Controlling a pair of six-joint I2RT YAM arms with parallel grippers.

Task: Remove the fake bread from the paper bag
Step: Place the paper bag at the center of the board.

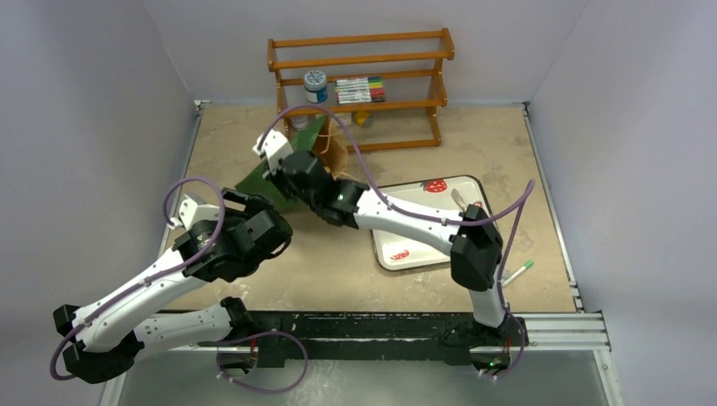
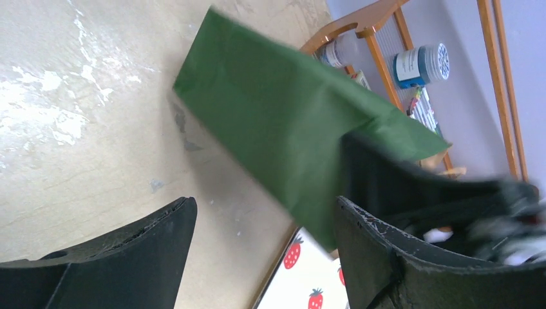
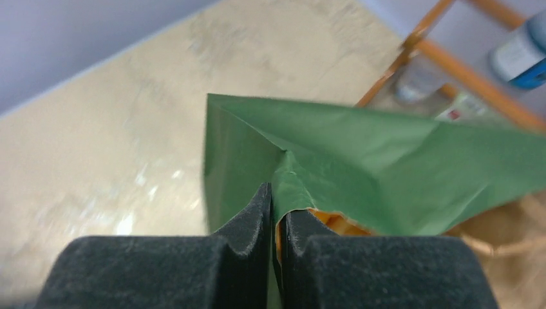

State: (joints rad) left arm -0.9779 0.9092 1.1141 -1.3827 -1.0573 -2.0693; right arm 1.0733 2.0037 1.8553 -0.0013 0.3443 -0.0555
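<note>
The dark green paper bag [image 1: 260, 180] lies tilted, its brown-lined mouth [image 1: 331, 150] facing the wooden rack. My right gripper [image 1: 292, 172] is shut on a fold of its green wall [image 3: 360, 161], the paper pinched between the pads [image 3: 275, 193]. An orange-brown inner surface [image 3: 329, 223] shows under that fold. The fake bread is hidden. My left gripper [image 1: 258, 222] stands open just left of the bag, with nothing between its fingers [image 2: 264, 209]. In the left wrist view the bag [image 2: 283, 129] slants above them.
A white strawberry tray [image 1: 470, 185] sits right of the bag, also in the left wrist view [image 2: 302, 273]. A wooden rack [image 1: 363, 106] with a jar [image 1: 315, 85] and markers [image 1: 359, 89] stands at the back. A green pen [image 1: 517, 271] lies near the right rail.
</note>
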